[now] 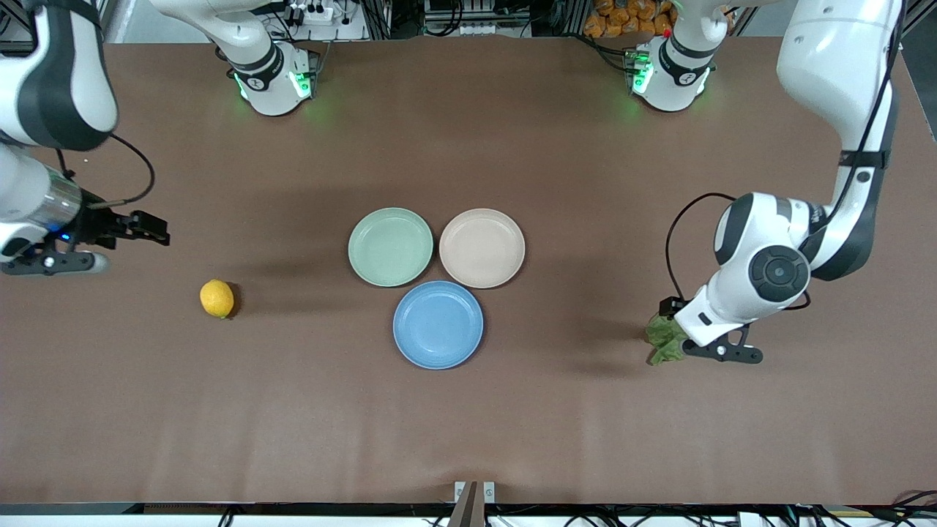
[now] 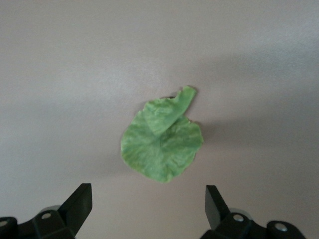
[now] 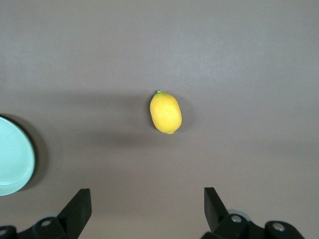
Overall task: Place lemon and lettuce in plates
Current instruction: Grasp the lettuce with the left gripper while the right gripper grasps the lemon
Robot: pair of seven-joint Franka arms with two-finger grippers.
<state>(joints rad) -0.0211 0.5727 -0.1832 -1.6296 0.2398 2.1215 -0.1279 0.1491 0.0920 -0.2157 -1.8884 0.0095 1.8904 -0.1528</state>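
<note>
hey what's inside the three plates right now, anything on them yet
Nothing. The mint-green plate, beige-pink plate and blue plate all show bare insides, uncovered. The lemon and lettuce lie on the table.

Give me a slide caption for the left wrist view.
Left claw, open, hovers over the lettuce leaf lying flat on the brown table.
</note>
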